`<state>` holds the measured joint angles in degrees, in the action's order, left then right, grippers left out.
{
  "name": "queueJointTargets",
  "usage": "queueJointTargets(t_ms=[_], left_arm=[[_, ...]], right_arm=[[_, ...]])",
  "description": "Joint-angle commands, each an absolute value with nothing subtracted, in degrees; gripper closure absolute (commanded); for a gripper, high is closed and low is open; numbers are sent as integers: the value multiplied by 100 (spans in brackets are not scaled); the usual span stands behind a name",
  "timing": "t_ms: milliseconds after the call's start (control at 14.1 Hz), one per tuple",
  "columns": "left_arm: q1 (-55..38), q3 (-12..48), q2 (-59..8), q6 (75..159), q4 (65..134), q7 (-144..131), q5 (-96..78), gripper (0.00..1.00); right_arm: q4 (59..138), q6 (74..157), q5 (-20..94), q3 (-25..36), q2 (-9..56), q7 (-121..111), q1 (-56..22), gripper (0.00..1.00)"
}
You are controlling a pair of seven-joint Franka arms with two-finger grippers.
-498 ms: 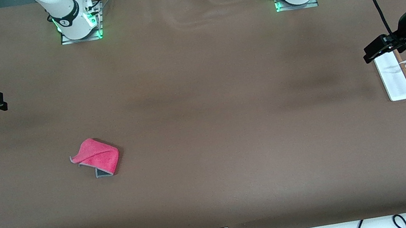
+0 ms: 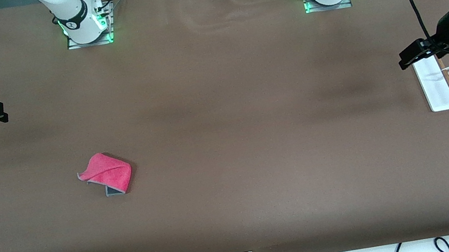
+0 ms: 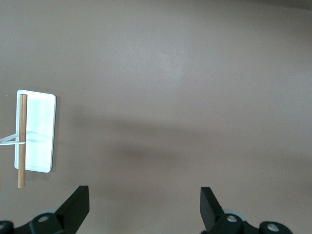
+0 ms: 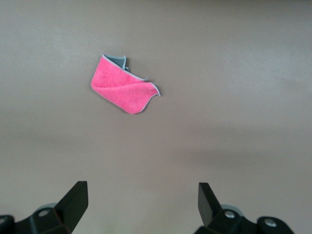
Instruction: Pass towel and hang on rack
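While both end effectors gape, the towel (image 2: 106,173) lies well apart from them.

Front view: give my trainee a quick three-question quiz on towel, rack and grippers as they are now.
1. True or false: the towel hangs on the rack.
2. Which end of the table holds the rack?
3. The right gripper is: A open, B shut on the towel.

Key: 1 false, it lies crumpled on the table. 2 the left arm's end, under the open left gripper. 3 A.
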<state>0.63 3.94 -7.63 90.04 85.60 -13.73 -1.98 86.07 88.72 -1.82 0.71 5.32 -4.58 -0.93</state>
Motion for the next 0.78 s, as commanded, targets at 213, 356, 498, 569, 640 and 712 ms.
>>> queueJointTargets(t_ms=[213, 356, 498, 569, 640, 712], left_arm=[[61, 387, -809, 8938, 8543, -1389, -114, 0], [70, 378, -817, 8947, 8525, -1380, -114, 0], [70, 378, -817, 8947, 8525, -1380, -105, 0], [79, 378, -817, 8947, 8525, -1362, -105, 0], [88, 378, -800, 8939, 8534, -1362, -105, 0], [97, 378, -791, 8921, 8525, -1354, -105, 0]], right_arm=[[8490, 8851, -246, 44, 571, -396, -88, 0], [8490, 8851, -246, 44, 571, -396, -88, 0], [8490, 8851, -246, 53, 571, -396, -88, 0], [8490, 8851, -237, 53, 571, -396, -88, 0], [8490, 8851, -237, 53, 571, -396, -88, 0], [8490, 8851, -237, 53, 571, -396, -88, 0]])
